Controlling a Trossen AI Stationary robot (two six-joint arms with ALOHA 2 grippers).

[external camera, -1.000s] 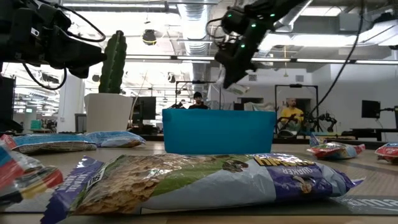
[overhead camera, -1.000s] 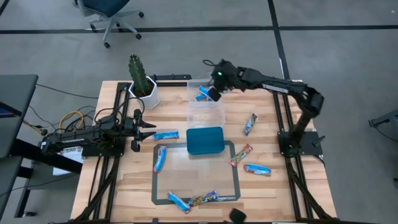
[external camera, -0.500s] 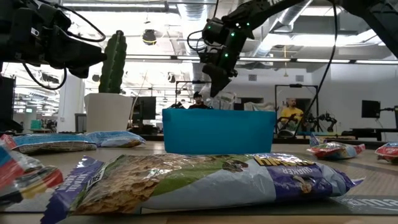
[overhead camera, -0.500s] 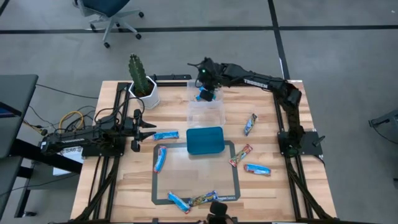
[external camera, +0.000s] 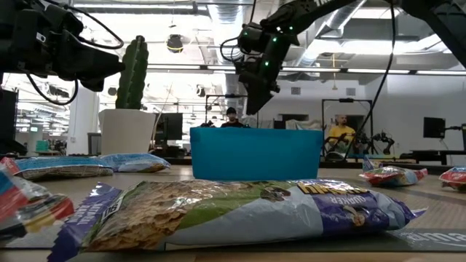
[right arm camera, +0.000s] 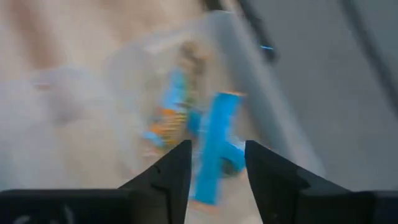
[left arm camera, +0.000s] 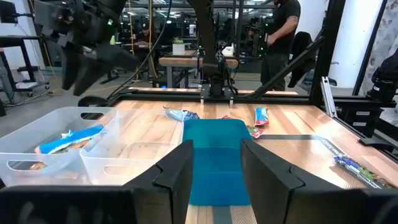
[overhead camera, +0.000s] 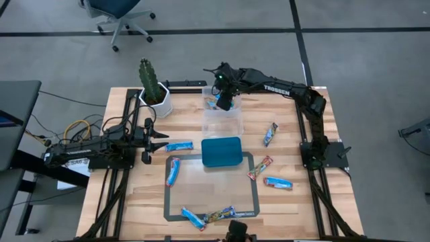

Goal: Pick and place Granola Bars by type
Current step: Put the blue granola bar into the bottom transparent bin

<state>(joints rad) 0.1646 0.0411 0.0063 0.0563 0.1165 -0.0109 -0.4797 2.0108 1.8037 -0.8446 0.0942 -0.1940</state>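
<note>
Right gripper (overhead camera: 224, 102) hangs over the far clear bin (overhead camera: 222, 95), fingers parted, a blue bar (right arm camera: 214, 146) loose between them and apparently dropping onto the bars already inside. Best to lift straight up, clear of the bin wall, before swinging toward the remaining bars (overhead camera: 271, 133) scattered on the table (overhead camera: 282, 208) around the teal tray (overhead camera: 222, 151). Left gripper (overhead camera: 149, 138) waits at the table's left side, fingers spread, holding nothing.

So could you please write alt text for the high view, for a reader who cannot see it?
The right gripper hovers over the far clear plastic bin, which holds a blue-wrapped granola bar. Other wrapped bars lie scattered around a teal rectangular tray; the left gripper waits by the potted cactus.
</note>
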